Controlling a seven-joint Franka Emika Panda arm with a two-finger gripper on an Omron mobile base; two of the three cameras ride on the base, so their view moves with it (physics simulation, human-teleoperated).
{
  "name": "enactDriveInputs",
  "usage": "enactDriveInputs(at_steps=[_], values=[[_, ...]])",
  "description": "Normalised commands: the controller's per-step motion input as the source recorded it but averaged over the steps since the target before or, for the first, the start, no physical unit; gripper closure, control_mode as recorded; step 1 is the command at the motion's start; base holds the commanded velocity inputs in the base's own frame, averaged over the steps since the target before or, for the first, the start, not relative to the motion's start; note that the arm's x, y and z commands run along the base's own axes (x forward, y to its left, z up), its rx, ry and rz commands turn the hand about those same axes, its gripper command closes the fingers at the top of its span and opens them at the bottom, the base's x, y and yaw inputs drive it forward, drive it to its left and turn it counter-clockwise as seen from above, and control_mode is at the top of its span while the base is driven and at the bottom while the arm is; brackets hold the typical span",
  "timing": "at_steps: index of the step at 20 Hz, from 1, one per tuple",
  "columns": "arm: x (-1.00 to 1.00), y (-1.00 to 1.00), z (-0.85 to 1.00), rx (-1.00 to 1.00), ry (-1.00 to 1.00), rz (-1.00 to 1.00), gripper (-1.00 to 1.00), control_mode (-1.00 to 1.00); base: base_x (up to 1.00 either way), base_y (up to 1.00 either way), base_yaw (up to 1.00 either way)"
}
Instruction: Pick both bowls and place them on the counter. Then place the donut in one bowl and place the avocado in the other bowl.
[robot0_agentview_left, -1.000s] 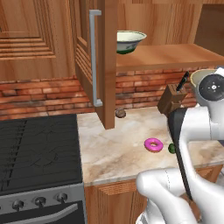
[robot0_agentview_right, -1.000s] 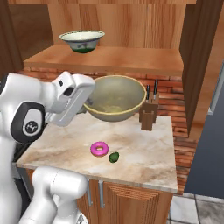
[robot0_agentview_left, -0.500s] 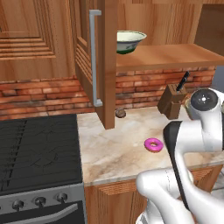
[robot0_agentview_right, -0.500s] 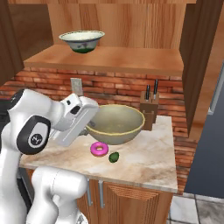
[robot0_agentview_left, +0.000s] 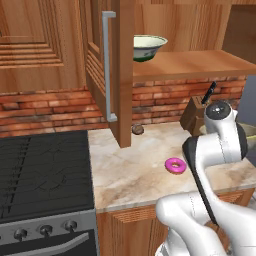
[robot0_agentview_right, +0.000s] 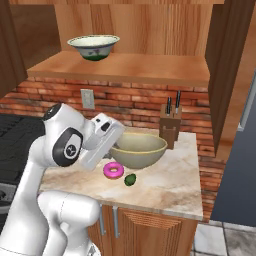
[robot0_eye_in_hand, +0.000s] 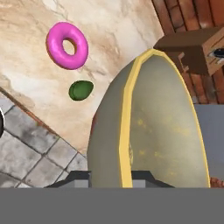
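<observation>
Olive-tan bowl (robot0_agentview_right: 138, 150), faintly marked with yellow inside, is gripped by its yellowish rim in the fingers (robot0_eye_in_hand: 124, 177), beside the donut (robot0_agentview_right: 113, 171) and avocado (robot0_agentview_right: 130, 179).

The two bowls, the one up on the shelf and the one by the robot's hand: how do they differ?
The cream-white bowl has a green pattern and green foot; the olive-tan bowl has faint yellow marks inside and a yellowish rim. The cream-white one sits on the shelf, the olive-tan one low over the counter, gripped at its rim by the gripper. Both are round.
</observation>
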Motion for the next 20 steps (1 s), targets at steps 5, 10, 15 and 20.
enactDriveInputs(at_steps=[5, 10, 15, 20], values=[[0.58, -0.35, -0.60, 0.06, 0.00, 0.12, 1.00, -1.00, 0.00, 0.00, 0.00], [0.53, -0.40, -0.60, 0.12, -0.01, 0.10, 1.00, -1.00, 0.00, 0.00, 0.00], [0.36, -0.44, -0.29, 0.07, 0.00, 0.07, 1.00, -1.00, 0.00, 0.00, 0.00], [0.15, -0.32, -0.06, 0.00, -0.02, 0.03, 1.00, -1.00, 0.00, 0.00, 0.00]])
